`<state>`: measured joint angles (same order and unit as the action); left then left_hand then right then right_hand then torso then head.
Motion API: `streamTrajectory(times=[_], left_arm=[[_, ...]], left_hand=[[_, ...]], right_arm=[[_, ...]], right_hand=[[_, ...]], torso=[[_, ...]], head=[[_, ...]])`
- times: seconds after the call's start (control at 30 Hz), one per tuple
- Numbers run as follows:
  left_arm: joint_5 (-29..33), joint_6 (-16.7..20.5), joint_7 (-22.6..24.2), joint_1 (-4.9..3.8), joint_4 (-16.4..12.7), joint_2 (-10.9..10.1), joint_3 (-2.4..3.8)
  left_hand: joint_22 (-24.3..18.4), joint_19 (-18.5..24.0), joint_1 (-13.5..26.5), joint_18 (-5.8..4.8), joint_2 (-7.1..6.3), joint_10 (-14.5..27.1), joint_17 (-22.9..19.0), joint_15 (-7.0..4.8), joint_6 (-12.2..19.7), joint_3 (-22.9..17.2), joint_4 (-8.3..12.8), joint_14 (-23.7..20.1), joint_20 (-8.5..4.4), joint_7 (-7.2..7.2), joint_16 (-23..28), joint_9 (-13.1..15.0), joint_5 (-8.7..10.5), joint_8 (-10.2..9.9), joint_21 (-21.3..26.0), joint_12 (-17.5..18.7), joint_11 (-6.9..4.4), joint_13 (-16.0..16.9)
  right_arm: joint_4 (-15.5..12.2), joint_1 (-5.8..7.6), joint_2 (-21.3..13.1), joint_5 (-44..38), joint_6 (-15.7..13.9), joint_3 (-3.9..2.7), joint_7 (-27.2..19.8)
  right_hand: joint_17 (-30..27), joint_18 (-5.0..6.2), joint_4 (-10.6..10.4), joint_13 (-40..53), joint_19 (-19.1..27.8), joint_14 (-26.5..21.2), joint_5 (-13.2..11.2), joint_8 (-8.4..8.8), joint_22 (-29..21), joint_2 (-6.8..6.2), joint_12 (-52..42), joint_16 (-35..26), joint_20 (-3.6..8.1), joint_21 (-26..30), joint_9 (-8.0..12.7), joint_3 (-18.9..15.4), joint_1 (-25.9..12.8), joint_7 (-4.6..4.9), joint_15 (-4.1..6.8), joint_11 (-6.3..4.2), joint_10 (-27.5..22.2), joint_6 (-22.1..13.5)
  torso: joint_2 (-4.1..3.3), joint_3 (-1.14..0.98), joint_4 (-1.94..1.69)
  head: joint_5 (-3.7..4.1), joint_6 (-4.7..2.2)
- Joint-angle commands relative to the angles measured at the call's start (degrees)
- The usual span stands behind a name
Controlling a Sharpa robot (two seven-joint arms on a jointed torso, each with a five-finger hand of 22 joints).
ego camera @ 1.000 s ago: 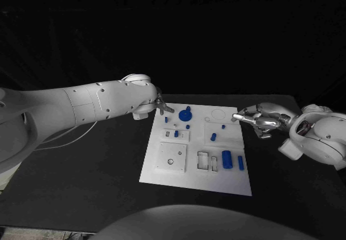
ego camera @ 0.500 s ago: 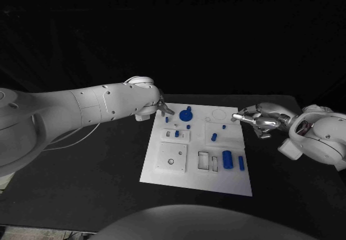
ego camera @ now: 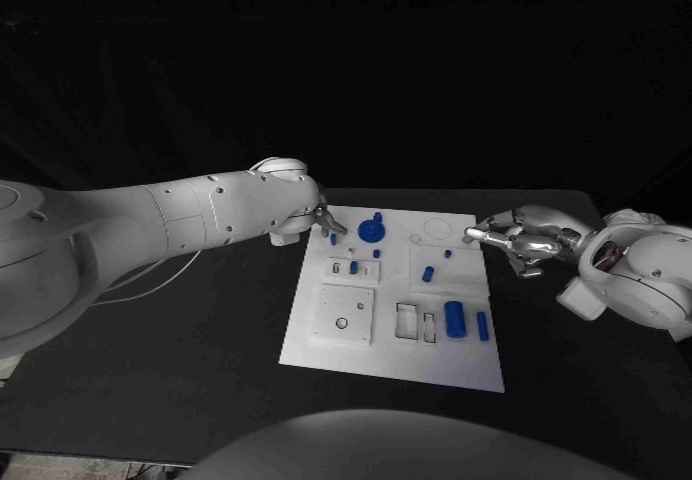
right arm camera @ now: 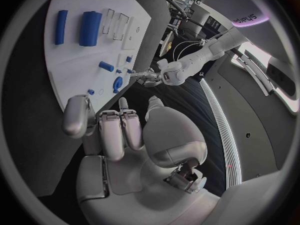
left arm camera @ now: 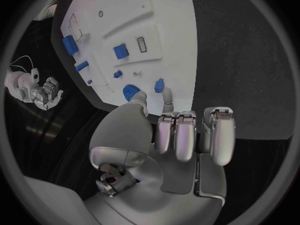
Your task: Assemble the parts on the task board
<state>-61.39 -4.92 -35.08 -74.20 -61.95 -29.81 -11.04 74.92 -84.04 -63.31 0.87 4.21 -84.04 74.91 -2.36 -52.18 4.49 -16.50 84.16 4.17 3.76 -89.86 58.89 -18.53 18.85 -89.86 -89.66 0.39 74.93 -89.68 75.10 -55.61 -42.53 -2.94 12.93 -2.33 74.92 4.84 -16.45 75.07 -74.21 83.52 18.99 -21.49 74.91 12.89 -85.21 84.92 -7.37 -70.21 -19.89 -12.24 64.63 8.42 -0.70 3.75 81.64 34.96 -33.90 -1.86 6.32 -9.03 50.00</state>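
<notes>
Two silver hands flank the flat white task board (ego camera: 392, 300) at mid-frame: the left hand (ego camera: 323, 217), at the board's upper-left corner, holds nothing, its fingertips (left arm camera: 167, 94) apart just beside a small blue peg (left arm camera: 159, 85). The right hand (ego camera: 508, 238), off the board's upper-right edge, has its fingers curled, empty. The right wrist view shows two smooth blue cylinders (right arm camera: 89, 28) lying on the board.

Matt white task board (ego camera: 325, 340), glossy blue parts (ego camera: 456, 318)

Blue on white, over black
Blue parts (ego camera: 454, 318) dot the white board (ego camera: 346, 345); the table (ego camera: 173, 390) is black, both arms (ego camera: 159, 215) white, each robot hand (ego camera: 512, 240) silver.
</notes>
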Motion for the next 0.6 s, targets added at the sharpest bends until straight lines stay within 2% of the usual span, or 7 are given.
streamTrajectory(times=[0.03, 0.23, 0.6], left_arm=[[-0.3, -0.8, 0.9, 0.06, -0.2, 0.2, 0.06], [-0.3, -0.9, 1.3, 0.21, -0.2, 0.4, 0.05], [-0.1, -1.3, 1.7, 0.6, 0.4, 0.6, -0.02]], left_hand=[[15.1, -6.0, -0.5, -0.87, -0.08, -6.0, 15.1, -0.36, 0.4, -0.1, 0.1, 5.8, -0.39, 0.02, -0.1, 0.1, -0.4, 0.3, -0.1, -0.3, -0.43, 15.1], [15.1, -6.0, -1.3, -0.87, 0.27, -6.0, 15.1, -0.34, 0.5, -0.3, 0.1, 5.8, -0.37, 0.02, -0.1, 0.2, -0.9, 0.3, -0.1, -0.3, -0.41, 15.1], [14.8, -5.6, -3.3, -0.76, 0.69, -6.0, 15.1, -0.35, 0.6, -1.0, 0.1, 5.8, -0.37, -0.06, -0.1, 0.5, -3.51, 0.3, 0.1, -0.3, -0.46, 15.1]], right_arm=[[-0.1, -0.02, 0.0, 0.0, 1.2, 0.0, -0.3], [-0.2, -0.02, 0.0, 0.0, 1.3, 0.0, -0.3], [-0.2, -0.02, -0.1, 0.0, 1.4, 0.0, 0.0]], right_hand=[[7.6, 0.04, 0.0, 8.7, -0.1, 0.2, 0.2, 0.2, 8.7, -0.05, 0.0, 0.3, 0.15, 0.0, 0.1, -0.3, 0.5, 0.11, -0.08, -0.02, 0.2, 0.4], [7.6, 0.06, 0.0, 8.7, -0.1, 0.1, 0.7, 0.21, 8.7, 0.03, 0.0, 0.3, 0.15, 0.1, 0.1, -0.2, 0.6, 0.11, -0.08, -0.01, 0.1, 0.4], [7.4, 0.12, 0.0, 8.5, 0.2, -0.1, 1.8, 0.24, 8.6, 0.08, 0.1, 0.2, 0.14, 0.4, 0.2, -0.2, 1.0, 0.12, -0.1, 0.0, -0.1, 0.5]], torso=[[0.0, -0.01, -0.06], [-0.01, 0.03, -0.03], [-0.01, 0.02, 0.05]], head=[[-0.06, 0.0], [-0.14, 0.0], [-0.12, 0.0]])
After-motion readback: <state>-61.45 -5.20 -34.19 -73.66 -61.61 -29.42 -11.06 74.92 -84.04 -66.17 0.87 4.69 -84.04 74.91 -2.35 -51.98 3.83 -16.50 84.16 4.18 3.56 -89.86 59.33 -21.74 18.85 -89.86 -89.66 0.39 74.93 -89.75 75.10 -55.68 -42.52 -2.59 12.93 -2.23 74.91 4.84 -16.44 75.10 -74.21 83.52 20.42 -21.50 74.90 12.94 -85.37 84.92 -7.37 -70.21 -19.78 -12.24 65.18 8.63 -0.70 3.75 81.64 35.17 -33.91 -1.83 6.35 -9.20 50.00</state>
